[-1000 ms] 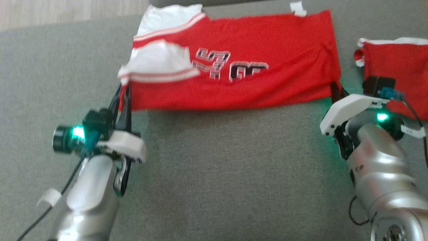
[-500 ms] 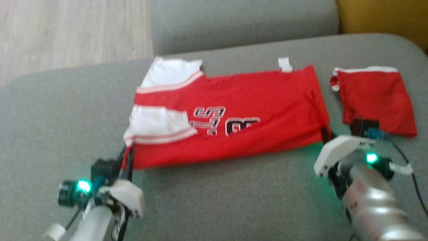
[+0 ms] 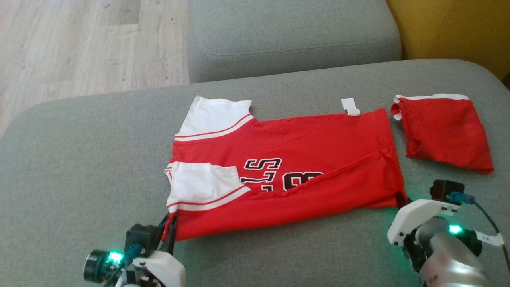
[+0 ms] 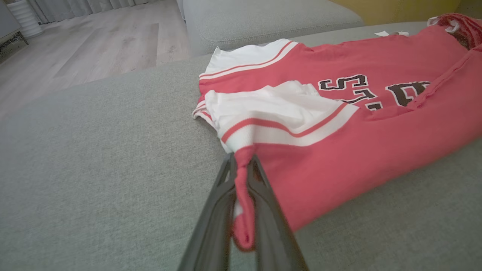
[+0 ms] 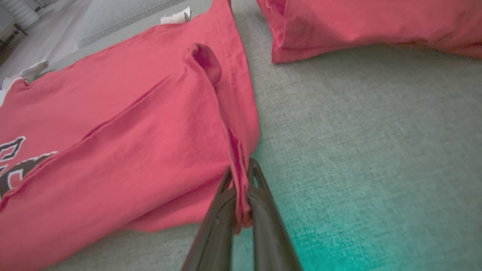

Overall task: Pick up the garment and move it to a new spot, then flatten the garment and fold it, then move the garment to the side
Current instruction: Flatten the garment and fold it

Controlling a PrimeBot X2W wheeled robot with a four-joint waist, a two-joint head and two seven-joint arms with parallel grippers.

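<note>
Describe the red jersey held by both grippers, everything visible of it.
The red jersey is soft fabric with white sleeves trimmed in red stripes and black, white-outlined lettering partly covered by a fold. It lies along the grey sofa seat, near long edge folded onto the body, one sleeve on top. A white tag juts from its far edge. The left gripper pinches its red near-left corner beside the sleeve, the right gripper its near hem corner.

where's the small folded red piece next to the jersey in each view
Head view: folded red piece, right of the jersey.
Left wrist view: top right corner, partly cut off.
Right wrist view: across the top right.
Shared landmark: white tag on the jersey's far edge.
</note>
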